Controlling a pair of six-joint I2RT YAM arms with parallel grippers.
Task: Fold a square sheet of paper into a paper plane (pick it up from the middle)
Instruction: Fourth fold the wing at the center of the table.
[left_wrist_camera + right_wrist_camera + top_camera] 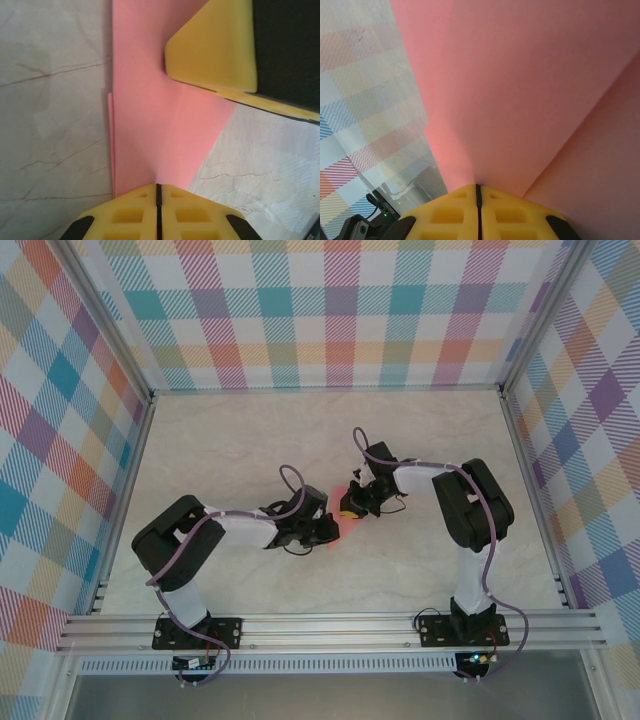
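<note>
Pinched shut, the left gripper [158,189] is seen pressing on the sheet of paper [160,130] at its near end, with nothing caught between the yellow pads. From these pads the paper runs straight ahead, its long axis lying along the line of the gripper. To the left of that line a straight edge is shown, with a second layer peeping out just beside it, so the sheet is judged to be folded at least once. To the right, a slanted edge cuts back toward the gripper, giving a wedge-like outline.

Ahead and to the right, the far part of the paper is met by the right gripper [478,189], one of whose yellow fingers [215,45] is laid against it. In its own wrist view this gripper is likewise seen shut and pressing on the paper, and a crease is seen running from its pads to the upper right.

Beneath the paper the marbled table [50,125] is visible; whether the sheet touches it cannot be told.

The paper is thus pressed by both grippers, neither arm being nearer. The coming fold is judged to turn on the line between them: one gripper would have to be lifted or turned about that axis.
</note>
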